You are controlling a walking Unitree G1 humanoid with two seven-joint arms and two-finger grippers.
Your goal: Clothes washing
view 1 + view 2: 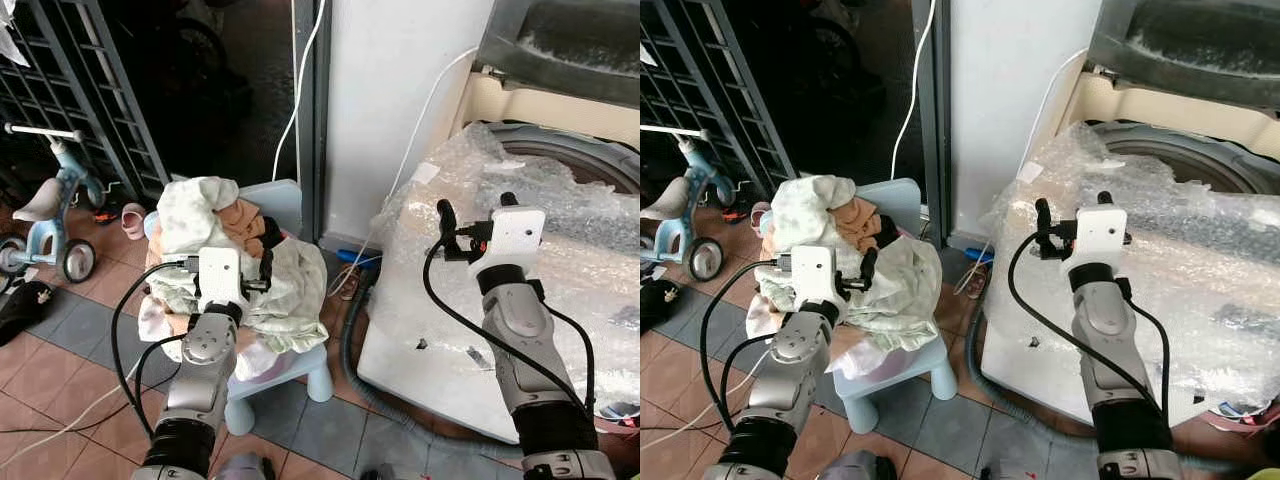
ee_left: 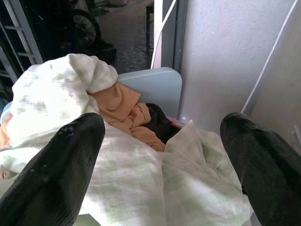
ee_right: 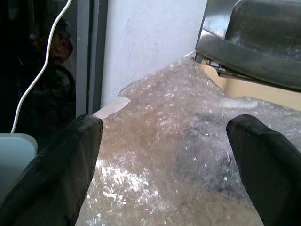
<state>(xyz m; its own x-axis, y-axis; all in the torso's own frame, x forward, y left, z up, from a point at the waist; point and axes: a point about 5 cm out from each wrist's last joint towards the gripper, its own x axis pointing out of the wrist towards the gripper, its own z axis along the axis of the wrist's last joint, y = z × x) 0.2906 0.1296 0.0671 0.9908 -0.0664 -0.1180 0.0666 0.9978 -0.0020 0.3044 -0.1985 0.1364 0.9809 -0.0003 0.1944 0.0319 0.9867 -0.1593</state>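
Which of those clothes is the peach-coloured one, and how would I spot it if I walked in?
Start at the bubble-wrapped white washing machine and look to its left, past the white wall, to the small pale blue plastic chair heaped with laundry. The peach-orange garment lies crumpled at the top of that heap by the chair back, a warm-coloured piece among pale green-and-white cloths, with a dark garment beside it.

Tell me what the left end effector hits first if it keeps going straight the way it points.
Most likely the pale green cloth heaped on the small blue chair. The left end effector is open just above it, though depth is hard to judge.
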